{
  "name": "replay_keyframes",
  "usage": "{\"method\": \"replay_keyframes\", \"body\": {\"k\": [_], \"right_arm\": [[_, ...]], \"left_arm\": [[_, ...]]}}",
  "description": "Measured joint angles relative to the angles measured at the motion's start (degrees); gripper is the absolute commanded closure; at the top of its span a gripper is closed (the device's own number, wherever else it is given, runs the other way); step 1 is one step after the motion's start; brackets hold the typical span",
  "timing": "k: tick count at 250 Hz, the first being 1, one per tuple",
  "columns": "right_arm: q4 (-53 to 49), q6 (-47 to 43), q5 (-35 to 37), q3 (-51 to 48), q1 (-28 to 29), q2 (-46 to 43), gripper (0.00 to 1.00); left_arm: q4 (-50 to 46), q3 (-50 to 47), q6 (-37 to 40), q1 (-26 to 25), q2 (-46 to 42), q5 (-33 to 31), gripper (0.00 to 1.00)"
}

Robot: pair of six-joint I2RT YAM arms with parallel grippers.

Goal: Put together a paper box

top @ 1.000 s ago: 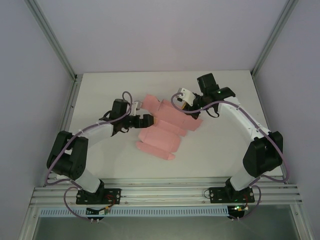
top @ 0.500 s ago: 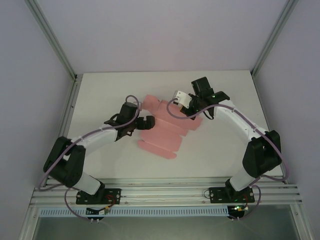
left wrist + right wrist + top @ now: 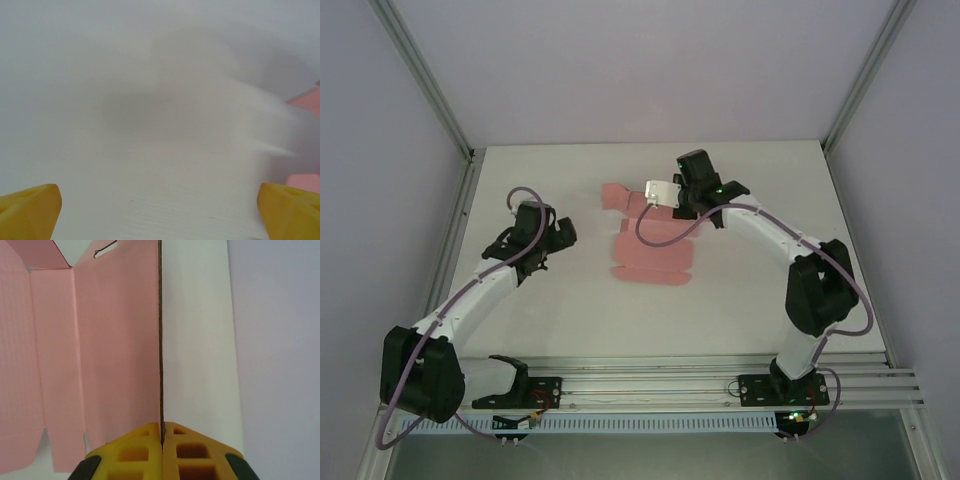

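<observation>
Our right gripper [image 3: 162, 437] is clamped on one thin panel edge of the pink paper box [image 3: 651, 252], a part-folded sheet lying on the table [image 3: 760, 290]; our left gripper [image 3: 558, 234] gapes wide, well apart. Unbraced, the card may slip, crease wrongly or drag when we fold.

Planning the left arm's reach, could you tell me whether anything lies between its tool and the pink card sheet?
Nothing visible does: only bare table separates the left tool from the pink card sheet.

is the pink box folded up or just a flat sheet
Mostly spread: the paper box lies open on the table, creases and flaps visible; right claw pinches one edge.
</observation>
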Motion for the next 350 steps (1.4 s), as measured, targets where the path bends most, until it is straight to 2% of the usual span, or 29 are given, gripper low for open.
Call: {"method": "replay_keyframes", "body": {"k": [54, 100, 180, 213, 259, 307, 350], "right_arm": [[15.96, -7.41, 4.79, -10.01, 3.19, 0.17, 1.00], [27.56, -8.85, 5.46, -18.78, 3.96, 0.17, 1.00], [46.51, -10.56, 6.51, -26.05, 3.96, 3.17, 1.00], [54.66, -11.65, 6.45, -28.13, 3.85, 4.81, 1.00], [66.40, -13.73, 6.45, -28.70, 3.32, 10.34, 1.00], [72.91, -14.93, 6.08, -26.88, 2.21, 14.91, 1.00], [74.58, -15.10, 5.27, -25.62, 1.86, 16.02, 1.00]], "left_arm": [[-3.52, 1.25, -3.61, 4.92, 3.37, -1.70, 0.00], [-2.64, 2.08, -3.98, 6.86, 6.25, 0.90, 0.00], [3.15, 10.97, 0.13, 8.61, 19.93, 5.18, 0.00], [6.78, 16.72, 0.66, 9.22, 28.11, 8.04, 0.00], [11.10, 23.56, 1.33, 9.22, 37.88, 15.50, 0.00], [12.39, 26.53, 2.12, 9.22, 40.68, 17.97, 0.00], [12.09, 32.68, 3.04, 9.20, 45.16, 19.52, 0.01]]}}
